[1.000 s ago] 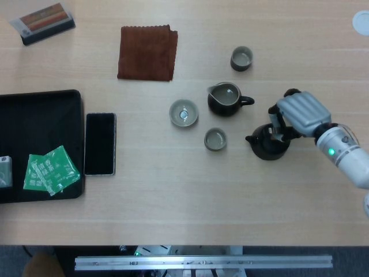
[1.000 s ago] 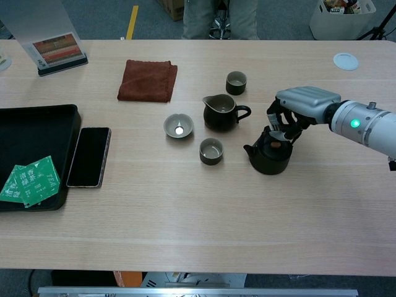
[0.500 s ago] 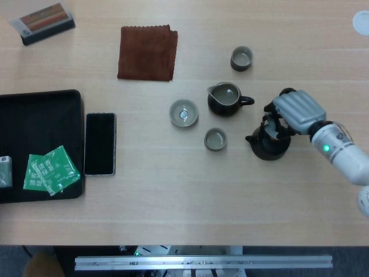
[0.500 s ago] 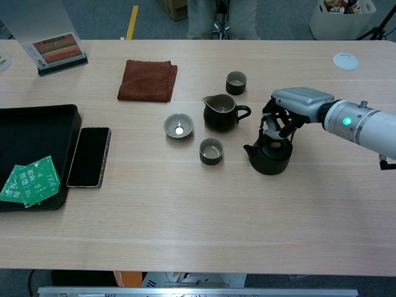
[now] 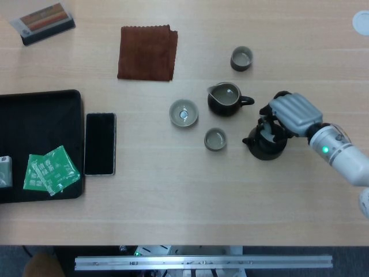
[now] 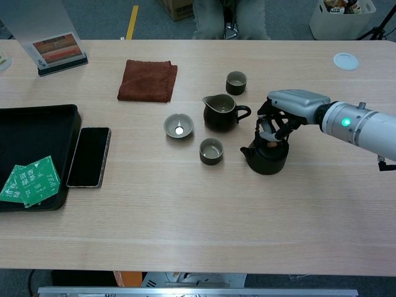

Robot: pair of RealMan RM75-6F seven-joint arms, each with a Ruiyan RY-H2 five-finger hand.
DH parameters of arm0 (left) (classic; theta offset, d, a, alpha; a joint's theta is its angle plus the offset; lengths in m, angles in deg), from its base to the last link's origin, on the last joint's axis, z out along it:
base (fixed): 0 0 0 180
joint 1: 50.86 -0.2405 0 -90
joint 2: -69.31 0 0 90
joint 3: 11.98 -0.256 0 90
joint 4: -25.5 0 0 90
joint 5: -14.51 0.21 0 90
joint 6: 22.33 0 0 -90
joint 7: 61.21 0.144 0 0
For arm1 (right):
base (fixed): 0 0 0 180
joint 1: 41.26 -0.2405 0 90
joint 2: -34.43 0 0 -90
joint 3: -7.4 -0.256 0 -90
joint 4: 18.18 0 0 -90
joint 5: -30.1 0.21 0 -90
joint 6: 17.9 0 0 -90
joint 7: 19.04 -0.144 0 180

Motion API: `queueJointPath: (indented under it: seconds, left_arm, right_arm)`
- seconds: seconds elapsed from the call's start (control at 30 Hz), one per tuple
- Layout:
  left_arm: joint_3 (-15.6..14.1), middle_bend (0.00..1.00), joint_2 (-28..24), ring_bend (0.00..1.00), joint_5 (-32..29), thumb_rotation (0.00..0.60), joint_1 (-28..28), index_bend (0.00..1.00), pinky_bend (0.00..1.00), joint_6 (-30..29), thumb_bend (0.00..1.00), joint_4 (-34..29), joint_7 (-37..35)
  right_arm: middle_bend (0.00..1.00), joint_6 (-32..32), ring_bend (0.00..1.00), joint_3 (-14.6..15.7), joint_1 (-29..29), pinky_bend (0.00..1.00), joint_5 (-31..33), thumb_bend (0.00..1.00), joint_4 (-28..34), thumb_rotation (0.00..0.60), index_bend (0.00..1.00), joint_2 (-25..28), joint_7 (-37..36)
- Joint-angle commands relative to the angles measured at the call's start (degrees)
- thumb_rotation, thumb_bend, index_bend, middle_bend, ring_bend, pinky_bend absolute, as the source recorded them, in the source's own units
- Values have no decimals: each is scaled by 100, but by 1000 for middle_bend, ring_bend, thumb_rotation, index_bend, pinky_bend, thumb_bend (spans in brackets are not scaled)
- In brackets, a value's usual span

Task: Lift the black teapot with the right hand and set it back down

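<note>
At the far left a black tray (image 5: 40, 101) runs off the edge of the head view, holding green tea packets (image 5: 51, 169) and a grey object (image 5: 4, 171) that is mostly cut off and cannot be made out. Just beside the tray's right rim lies a dark smartphone (image 5: 100, 143), flat on the desk (image 5: 173, 196). Up at the far left corner stands a card holder (image 6: 59, 52) whose printed stripes are too small to read. A folded brown cloth (image 5: 147, 52) lies further right, well apart from the tea set. Then come a small teacup (image 5: 183, 112), a second teacup (image 5: 215, 139) nearer the robot, a dark pitcher (image 5: 225, 100) with its handle pointing right, and a third teacup (image 5: 241, 58) at the back. The black teapot (image 6: 266, 158) sits to the right of the pitcher, spout pointing left; its base rests on the desk. The right hand (image 6: 286, 110) arches over it with fingers (image 6: 267, 127) curled down around the lid area, hiding the handle and the exact grip. A white disc (image 6: 345, 60) lies at the far right, partly cut off in the head view. The left hand appears in neither view.
</note>
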Motion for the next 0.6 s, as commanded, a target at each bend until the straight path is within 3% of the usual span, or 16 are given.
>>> queueJointPath:
  seconds: [0.03, 0.33, 0.6]
  left_arm:
    - [6, 109, 0, 0, -2, 471, 4, 84, 45, 2, 380, 0, 2]
    - [19, 109, -12, 0, -3, 472, 8, 84, 45, 1, 380, -17, 11]
    - [19, 109, -48, 0, -11, 472, -26, 84, 45, -40, 380, -34, 5]
  right_arm:
    - [700, -90, 668, 0, -26, 200, 50, 355, 31, 537, 660, 47, -45]
    - [729, -459, 700, -128, -229, 200, 352, 349, 166, 536, 682, 230, -208]
    - [729, -648, 700, -130, -346, 200, 469, 167, 231, 521, 685, 318, -306]
